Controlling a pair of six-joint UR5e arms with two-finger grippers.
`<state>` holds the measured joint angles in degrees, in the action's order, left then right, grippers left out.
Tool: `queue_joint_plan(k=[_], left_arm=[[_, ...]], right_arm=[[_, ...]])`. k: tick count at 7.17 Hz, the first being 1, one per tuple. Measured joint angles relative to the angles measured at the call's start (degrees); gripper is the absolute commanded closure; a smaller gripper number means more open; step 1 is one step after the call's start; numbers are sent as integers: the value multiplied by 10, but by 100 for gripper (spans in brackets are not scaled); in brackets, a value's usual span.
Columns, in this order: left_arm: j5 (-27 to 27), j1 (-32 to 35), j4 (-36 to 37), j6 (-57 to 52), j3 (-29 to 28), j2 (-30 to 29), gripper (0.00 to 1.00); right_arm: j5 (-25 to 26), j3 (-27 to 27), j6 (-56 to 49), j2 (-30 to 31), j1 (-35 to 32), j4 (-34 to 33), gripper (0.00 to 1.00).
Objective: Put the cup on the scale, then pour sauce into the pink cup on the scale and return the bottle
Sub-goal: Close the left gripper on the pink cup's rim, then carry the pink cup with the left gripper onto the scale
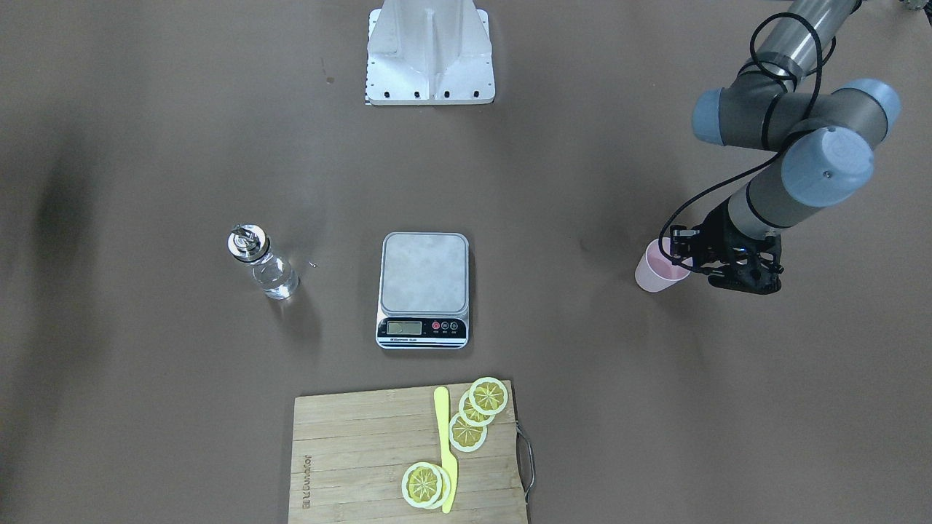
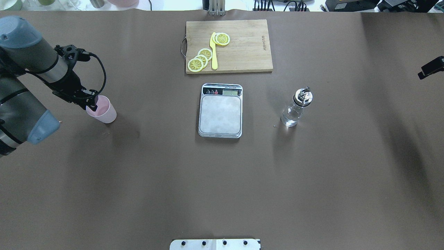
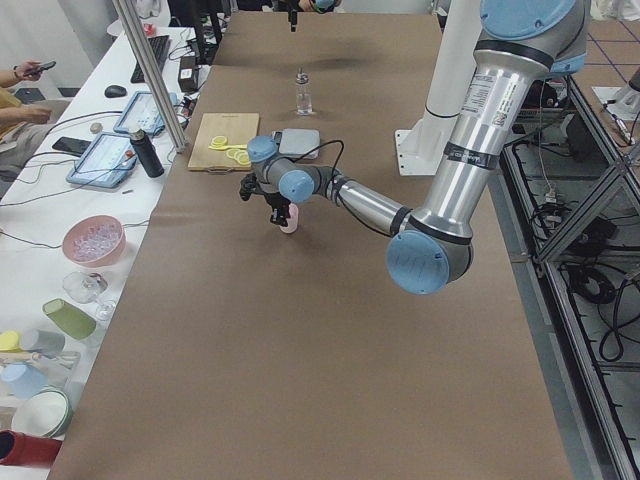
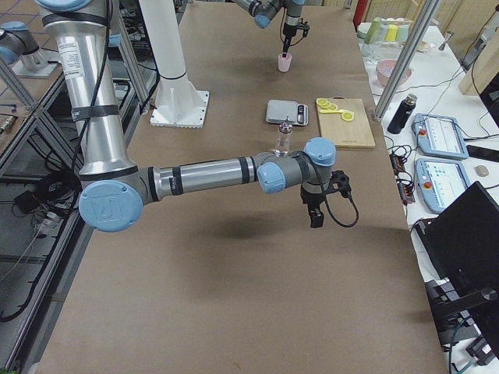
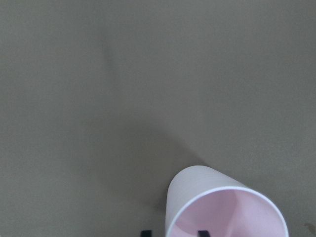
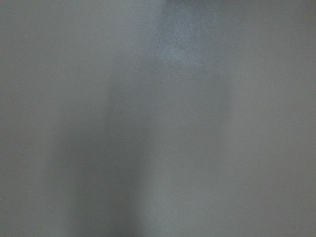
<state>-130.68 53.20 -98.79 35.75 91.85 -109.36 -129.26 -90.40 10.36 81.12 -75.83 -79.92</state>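
Left gripper (image 2: 91, 102) straddled the rim of the cup (image 2: 104, 111), jaws apart, not yet clamped. The cup stood on the worktop (image 2: 222, 180), well left of the scale (image 2: 220, 114). I had placed and poured nothing. Further right the bottle (image 2: 296, 108) stood untouched. My right gripper (image 2: 430, 67) hung empty; whether its jaws were open or closed I couldn't read.

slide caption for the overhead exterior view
Left gripper straddles the rim of the pink cup; the scale sits empty and the bottle stands apart.
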Motion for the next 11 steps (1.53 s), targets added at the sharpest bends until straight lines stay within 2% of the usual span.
queue_joint_plan(k=[4,6,7,9,11], left_arm=[[0,-1,1,9,3,-7,100],[0,-1,10,81,10,-41,100],[-5,-1,36,109,18,-65,100],[-16,-4,153,138,41,-142,100],[-15,-32,194,219,39,-207,100]], right_arm=[[1,0,0,1,2,0,0],[-1,-1,-1,6,2,1,0],[-1,-1,-1,7,2,2,0],[1,-3,-1,7,2,3,0],[2,-6,-1,8,2,3,0]])
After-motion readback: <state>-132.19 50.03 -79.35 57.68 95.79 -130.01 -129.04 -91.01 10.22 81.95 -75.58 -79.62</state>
